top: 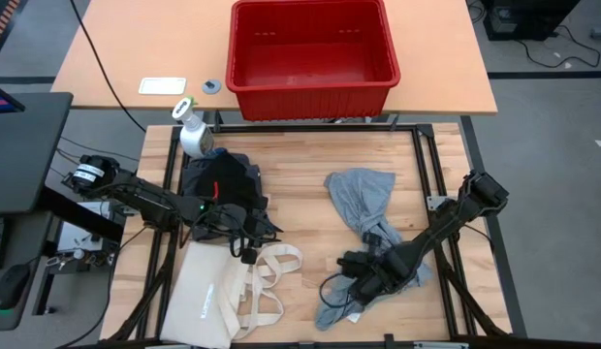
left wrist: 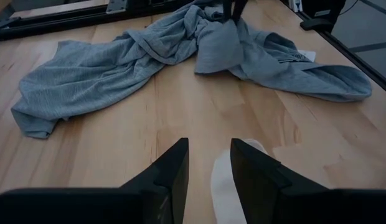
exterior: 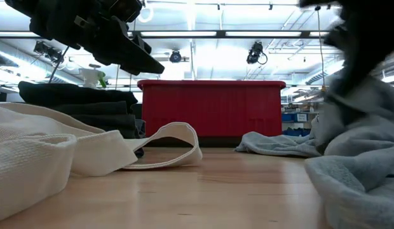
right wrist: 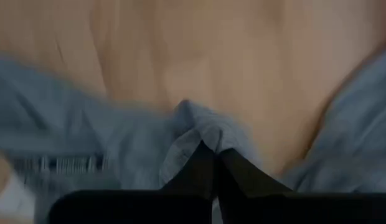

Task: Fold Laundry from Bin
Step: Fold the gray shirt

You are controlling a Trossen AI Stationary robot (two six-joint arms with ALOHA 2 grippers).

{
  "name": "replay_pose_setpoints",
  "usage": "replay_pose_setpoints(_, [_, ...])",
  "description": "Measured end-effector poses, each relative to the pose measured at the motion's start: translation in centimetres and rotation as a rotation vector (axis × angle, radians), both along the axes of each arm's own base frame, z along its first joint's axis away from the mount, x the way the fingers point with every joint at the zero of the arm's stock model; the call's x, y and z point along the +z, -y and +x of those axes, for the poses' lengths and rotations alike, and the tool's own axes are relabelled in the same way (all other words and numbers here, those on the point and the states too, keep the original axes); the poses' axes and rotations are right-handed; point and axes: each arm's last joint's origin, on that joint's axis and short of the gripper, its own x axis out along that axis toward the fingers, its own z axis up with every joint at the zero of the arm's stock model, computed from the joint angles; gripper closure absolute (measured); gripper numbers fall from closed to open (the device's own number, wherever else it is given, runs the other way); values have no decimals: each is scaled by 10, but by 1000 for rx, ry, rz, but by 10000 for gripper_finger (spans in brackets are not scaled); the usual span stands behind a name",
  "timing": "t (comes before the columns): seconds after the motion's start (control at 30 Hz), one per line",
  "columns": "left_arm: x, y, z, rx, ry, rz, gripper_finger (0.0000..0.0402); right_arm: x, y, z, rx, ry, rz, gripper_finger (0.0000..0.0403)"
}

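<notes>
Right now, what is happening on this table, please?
The right hand is shut on a fold of the grey garment, which lies crumpled on the wooden table. The left hand hovers over the cream tote, beside a pile of dark clothes. The red bin looks empty. Folding of the grey garment has not visibly started.

Even bright overhead light, soft shadows; ceiling strip lights (exterior: 248, 33) glare in low view; right wrist view heavily blurred.

Grey garment (top: 363, 208) crumpled on table, red bin (top: 312, 53) empty
</notes>
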Motion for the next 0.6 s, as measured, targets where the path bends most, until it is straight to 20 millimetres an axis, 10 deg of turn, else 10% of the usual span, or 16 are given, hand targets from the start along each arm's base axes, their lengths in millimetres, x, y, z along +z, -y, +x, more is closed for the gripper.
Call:
replay_pose_setpoints(0.33, [9,2,1,-34,80,46,280,76,24,78,399,468,-334,395])
replay_pose_setpoints(0.6, [36,4,-28,-77,100,51,280,55,77,123,537,505,-24,378])
